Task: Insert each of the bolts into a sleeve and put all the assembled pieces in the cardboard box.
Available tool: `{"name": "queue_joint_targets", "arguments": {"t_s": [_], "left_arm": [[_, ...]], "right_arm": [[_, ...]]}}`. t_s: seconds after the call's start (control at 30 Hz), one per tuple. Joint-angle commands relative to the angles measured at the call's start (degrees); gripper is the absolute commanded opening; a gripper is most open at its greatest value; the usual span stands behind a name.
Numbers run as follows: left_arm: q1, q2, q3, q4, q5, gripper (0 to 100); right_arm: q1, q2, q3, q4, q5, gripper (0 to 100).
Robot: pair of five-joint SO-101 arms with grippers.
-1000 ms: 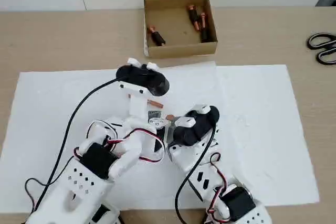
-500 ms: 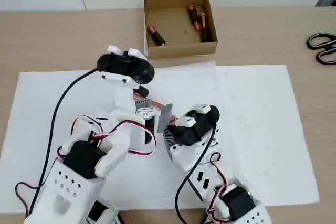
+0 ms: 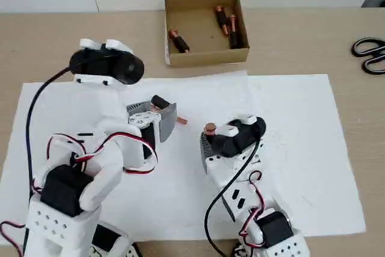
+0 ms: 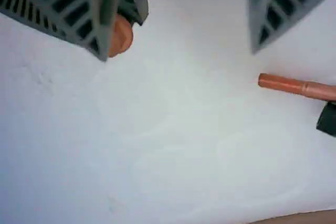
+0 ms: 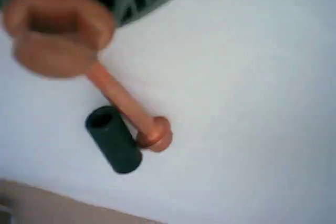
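Note:
My left gripper (image 3: pixel 154 115) hangs open over the white paper, its jaws (image 4: pixel 178 53) wide apart with nothing between them. Just past its fingertips lies a black sleeve (image 3: pixel 160 102). A loose copper bolt (image 3: pixel 180 121) rests beside it, partly under one finger. In the right wrist view that bolt (image 5: pixel 131 111) lies with one end against the sleeve (image 5: pixel 113 140), not inside it. My right gripper (image 3: pixel 209 134) is shut on a second bolt, whose copper head (image 5: pixel 58 30) points up. The cardboard box (image 3: pixel 207 58) at the back holds three assembled pieces (image 3: pixel 178 41).
The white paper sheet (image 3: pixel 301 148) covers the table's middle, with bare room on its right half. Black scissors (image 3: pixel 370 54) lie at the table's far right edge. Both arms' cables trail toward the front edge.
My left arm has swung back and to the left, away from the right gripper, with its jaws open. A sleeve and a bolt now lie on the paper. The right gripper tipped its bolt upward.

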Motion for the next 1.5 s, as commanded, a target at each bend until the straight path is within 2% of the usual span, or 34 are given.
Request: {"name": "queue_joint_targets", "arguments": {"t_s": [0.0, 0.17, 0.37, 0.6, 0.7, 0.9, 1.1, 1.33, 1.47], "left_arm": [[-2.5, -0.8, -2.9, 0.7, -0.7, 17], [-10.2, -0.8, -2.9, 0.9, -0.7, 17], [-16.7, -0.7, -2.7, 1.3, -0.7, 17], [-28.0, -0.7, -2.6, 1.3, -0.7, 17], [-31.3, -0.5, -2.6, 2.9, -3.0, 17], [-36.0, -0.7, -2.6, 8.1, -15.6, 17], [-47.4, -0.7, -2.6, 11.7, -16.7, 17], [-56.7, -0.7, -2.2, 20.0, -27.7, 17], [-62.0, -0.7, -0.3, 20.4, -29.0, 17]], "right_arm": [[3.6, 0.0, -0.5, -1.5, -0.1, 0.4], [7.6, 0.0, -4.7, -0.8, -0.1, 0.4], [8.0, 0.0, -11.6, 3.1, 2.5, 0.4], [8.0, 4.3, -16.7, -0.1, 3.4, 0.4], [8.0, 12.7, -22.1, -2.3, 4.2, 0.4], [8.0, 35.7, -38.9, -6.5, 4.1, 0.4], [8.9, 58.6, -55.9, -11.4, 4.2, 0.4], [12.8, 86.3, -80.0, -12.9, 4.1, 0.4], [14.1, 100.7, -92.7, -12.9, 4.1, 0.4]]}}
